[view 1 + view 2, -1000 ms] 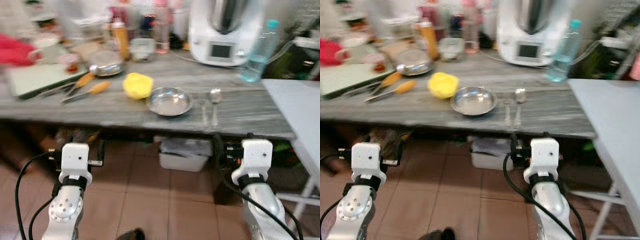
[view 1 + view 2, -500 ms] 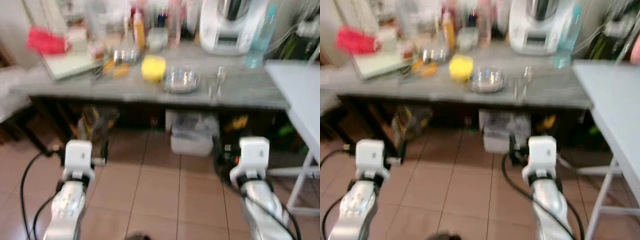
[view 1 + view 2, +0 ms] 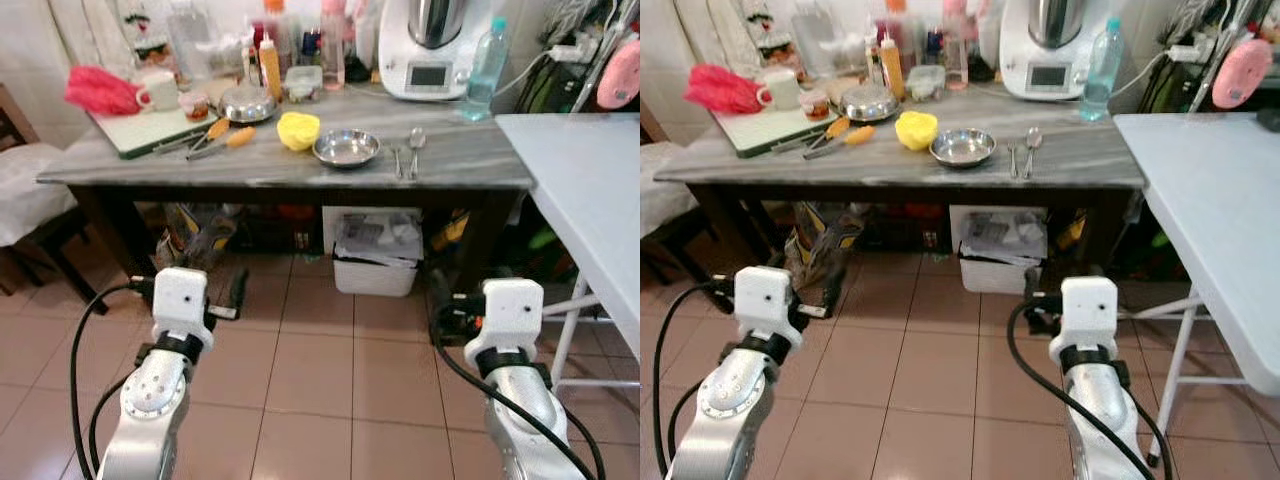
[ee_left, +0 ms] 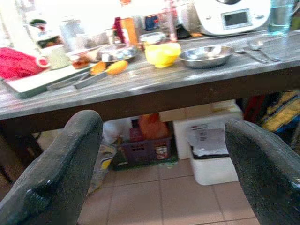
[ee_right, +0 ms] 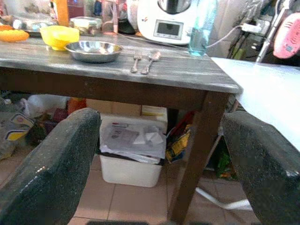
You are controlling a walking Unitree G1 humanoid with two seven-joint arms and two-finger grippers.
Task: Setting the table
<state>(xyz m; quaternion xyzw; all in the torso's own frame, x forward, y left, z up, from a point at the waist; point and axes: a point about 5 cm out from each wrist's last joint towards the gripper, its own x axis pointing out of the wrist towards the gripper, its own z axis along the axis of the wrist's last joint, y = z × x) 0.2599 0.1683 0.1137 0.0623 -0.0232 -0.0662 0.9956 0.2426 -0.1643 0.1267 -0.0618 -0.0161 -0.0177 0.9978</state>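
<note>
Fork (image 3: pixel 396 161), spoon (image 3: pixel 415 150) side by side, handles toward robot

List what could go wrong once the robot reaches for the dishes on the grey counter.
The fork and spoon lie side by side, thin and flat on the counter, so the fingers may slip or push them around. The steel bowl sits close to the yellow bowl; grabbing one could nudge the other. The water bottle stands upright behind and might tip.
</note>
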